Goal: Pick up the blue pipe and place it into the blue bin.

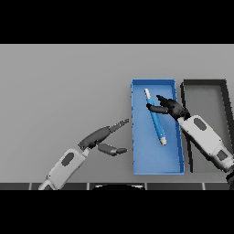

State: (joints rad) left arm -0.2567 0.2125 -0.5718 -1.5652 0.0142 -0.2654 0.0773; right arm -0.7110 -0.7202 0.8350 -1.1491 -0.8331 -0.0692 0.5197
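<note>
Grey surface point(64, 82); pipe point(155, 116) lies inside blue bin point(155, 169); right hand point(168, 107) over it, fingers relaxed, holding nothing; left hand point(104, 137) idle, open; risk: withdrawing fingers may catch the pipe and drag it out

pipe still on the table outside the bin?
No, the blue pipe lies slantwise inside the blue bin, with the right hand over it.

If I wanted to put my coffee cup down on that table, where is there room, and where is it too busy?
The widest bare stretch of the grey table lies left of the blue bin and beyond the left hand. The dark bin at the far right looks bare inside. It is crowded in the blue bin, where the blue pipe lies beside the right hand.
</note>
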